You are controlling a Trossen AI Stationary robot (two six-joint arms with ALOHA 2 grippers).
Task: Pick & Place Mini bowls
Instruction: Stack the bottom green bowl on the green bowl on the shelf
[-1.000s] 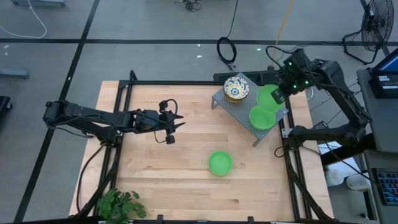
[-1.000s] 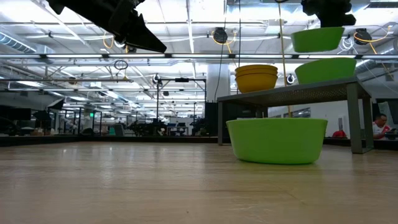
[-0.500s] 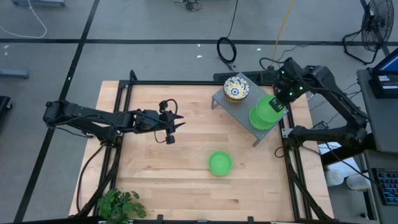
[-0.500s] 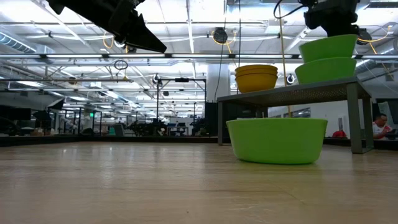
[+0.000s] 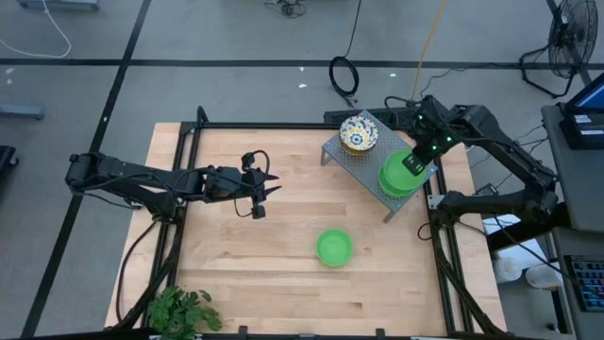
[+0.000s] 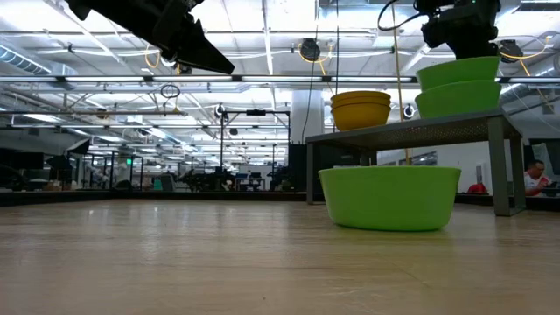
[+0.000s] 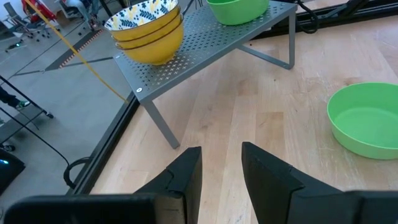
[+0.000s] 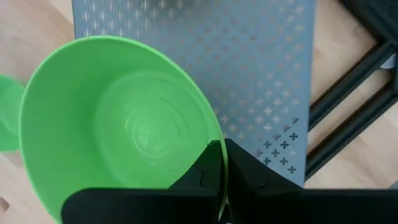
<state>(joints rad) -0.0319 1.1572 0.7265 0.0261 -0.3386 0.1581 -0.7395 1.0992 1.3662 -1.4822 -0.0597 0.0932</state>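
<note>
Over the grey rack (image 5: 363, 162), right gripper (image 5: 415, 162) pinches a green bowl (image 8: 118, 124) by its rim, jaws pressed together on the thin wall, nested onto another green bowl (image 6: 457, 98). Looks light, stiff, slick plastic; rim pinch suits. Left gripper (image 5: 257, 196) hovers mid-tabletop, jaws slightly apart, empty.

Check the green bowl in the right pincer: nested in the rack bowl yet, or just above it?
Nested, or nearly. In the low view the held green bowl sits in the lower green bowl on the rack; full seating cannot be told. Right pincer grips its rim.
</note>
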